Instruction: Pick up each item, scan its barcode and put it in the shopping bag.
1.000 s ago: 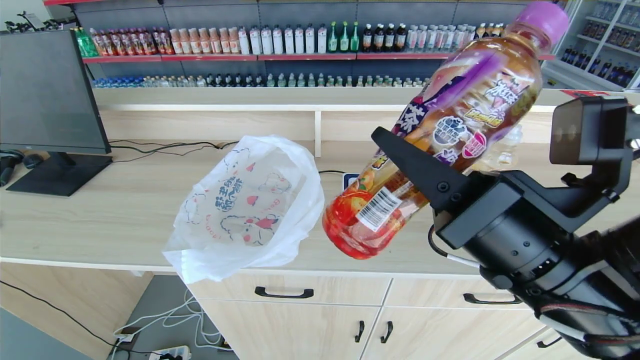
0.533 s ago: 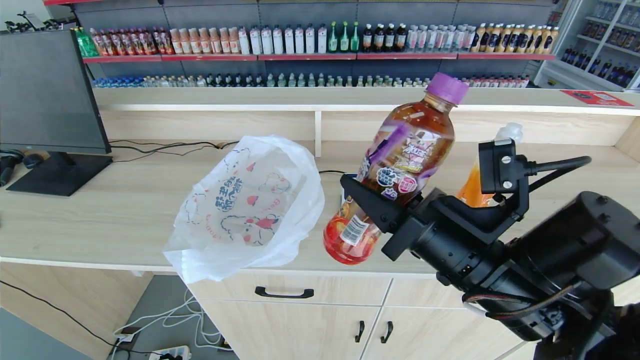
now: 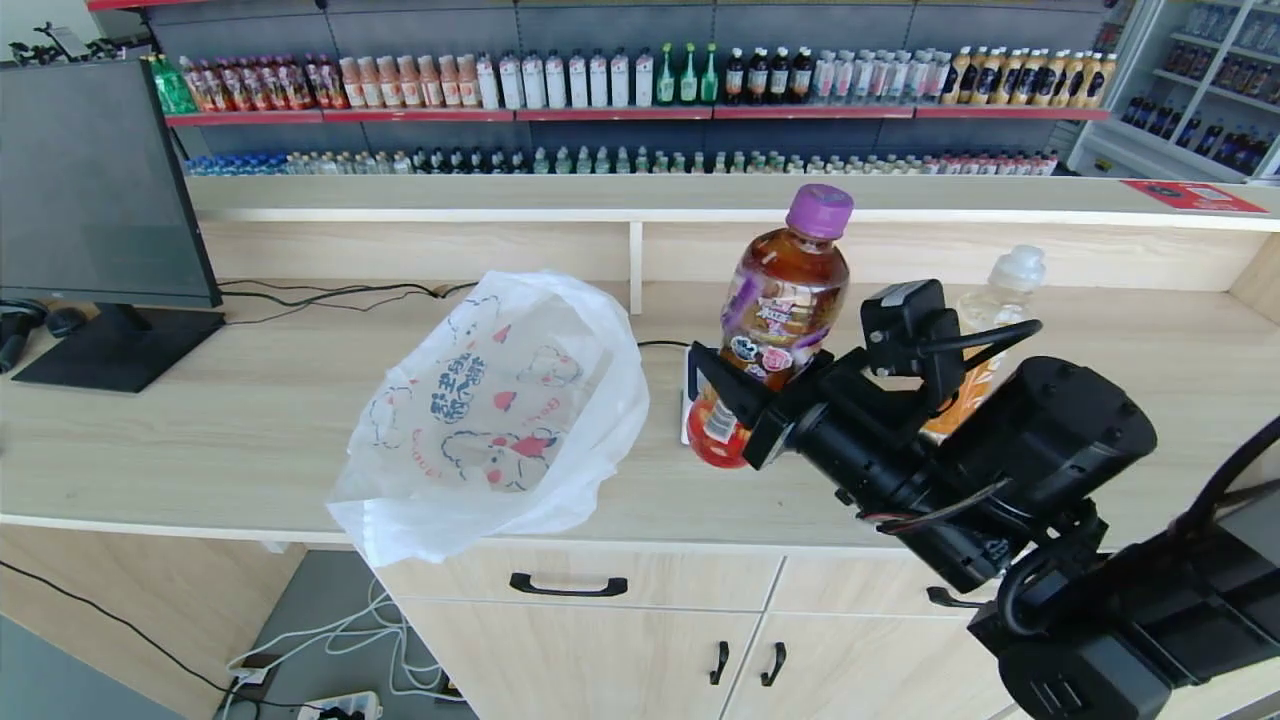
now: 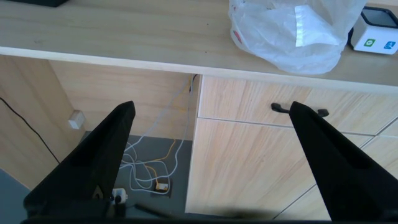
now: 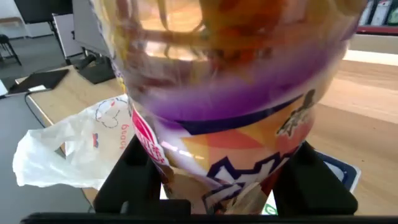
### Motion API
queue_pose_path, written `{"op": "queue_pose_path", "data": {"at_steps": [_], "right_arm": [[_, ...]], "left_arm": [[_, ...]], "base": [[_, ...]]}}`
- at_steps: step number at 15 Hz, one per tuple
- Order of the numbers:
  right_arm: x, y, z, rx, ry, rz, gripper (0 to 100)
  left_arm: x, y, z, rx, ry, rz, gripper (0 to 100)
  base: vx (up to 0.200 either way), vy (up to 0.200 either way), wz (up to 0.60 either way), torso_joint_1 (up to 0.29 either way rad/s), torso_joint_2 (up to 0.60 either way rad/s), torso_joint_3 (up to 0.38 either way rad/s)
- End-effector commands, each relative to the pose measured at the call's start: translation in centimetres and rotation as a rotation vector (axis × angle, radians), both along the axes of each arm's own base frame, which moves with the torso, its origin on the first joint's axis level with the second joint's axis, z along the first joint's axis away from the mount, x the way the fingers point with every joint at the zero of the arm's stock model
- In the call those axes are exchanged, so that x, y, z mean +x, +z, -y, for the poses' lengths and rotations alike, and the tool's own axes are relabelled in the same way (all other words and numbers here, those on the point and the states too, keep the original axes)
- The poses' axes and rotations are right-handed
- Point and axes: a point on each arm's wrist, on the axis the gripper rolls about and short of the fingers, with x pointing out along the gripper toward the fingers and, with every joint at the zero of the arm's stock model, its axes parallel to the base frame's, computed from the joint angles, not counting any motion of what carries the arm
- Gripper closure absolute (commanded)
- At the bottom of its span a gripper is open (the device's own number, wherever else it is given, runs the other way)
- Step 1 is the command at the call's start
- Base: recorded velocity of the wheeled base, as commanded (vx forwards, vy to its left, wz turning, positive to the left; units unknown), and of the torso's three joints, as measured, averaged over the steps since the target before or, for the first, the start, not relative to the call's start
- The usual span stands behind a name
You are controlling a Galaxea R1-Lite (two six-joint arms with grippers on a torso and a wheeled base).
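My right gripper (image 3: 730,395) is shut on a tea bottle (image 3: 782,300) with a purple cap and a purple and orange label. The bottle stands nearly upright, its base low over the counter (image 3: 250,430), just right of the white shopping bag (image 3: 500,410). A small white and blue scanner (image 4: 376,37) lies on the counter beside the bag, and the bottle partly hides it in the head view. In the right wrist view the bottle (image 5: 230,93) sits between the two fingers. My left gripper (image 4: 211,162) hangs open in front of the cabinet, below the counter edge.
An orange drink bottle (image 3: 985,330) with a white cap stands behind my right arm. A monitor (image 3: 100,180) is at the counter's far left, with cables behind it. A raised ledge and shelves of bottles run along the back. Cabinet handles (image 3: 568,585) lie below the counter.
My right arm has carried the bottle away from the camera and down toward the counter beside the bag. The bottle has turned from a slant to nearly upright.
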Motion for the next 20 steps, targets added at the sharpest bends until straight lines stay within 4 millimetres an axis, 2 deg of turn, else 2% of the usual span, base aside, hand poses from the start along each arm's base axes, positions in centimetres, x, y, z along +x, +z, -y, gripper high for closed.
{"op": "queue_pose_path", "data": {"at_steps": [1,2,4,6,8,13,16,20], "right_arm": [[2.5,-0.2,0.1,0.007,-0.051,0.026,100],[3.2,-0.1,-0.1,0.009,-0.06,0.04,100],[4.4,-1.3,0.0,-0.073,-0.084,0.074,100],[4.9,-1.5,0.0,-0.125,-0.041,0.119,100],[6.9,-1.4,0.1,-0.187,-0.049,0.224,100],[8.3,-1.3,0.2,-0.25,-0.106,0.311,100],[9.1,-0.9,1.8,-0.322,-0.189,0.379,100],[9.3,-1.3,1.6,-0.435,-0.188,0.482,100]], "left_arm": [[0.0,0.0,0.0,-0.001,0.0,0.0,0],[0.0,0.0,0.0,0.0,0.0,0.0,0],[0.0,0.0,0.0,0.0,0.0,0.0,0],[0.0,0.0,0.0,-0.001,0.0,0.0,0],[0.0,0.0,0.0,0.0,0.0,0.0,0],[0.0,0.0,0.0,0.0,0.0,0.0,0],[0.0,0.0,0.0,-0.001,0.0,0.0,0],[0.0,0.0,0.0,-0.001,0.0,0.0,0]], "base": [[0.0,0.0,0.0,0.0,0.0,0.0],[0.0,0.0,0.0,0.0,0.0,0.0],[0.0,0.0,0.0,0.0,0.0,0.0],[0.0,0.0,0.0,0.0,0.0,0.0],[0.0,0.0,0.0,0.0,0.0,0.0],[0.0,0.0,0.0,0.0,0.0,0.0],[0.0,0.0,0.0,0.0,0.0,0.0],[0.0,0.0,0.0,0.0,0.0,0.0]]}}
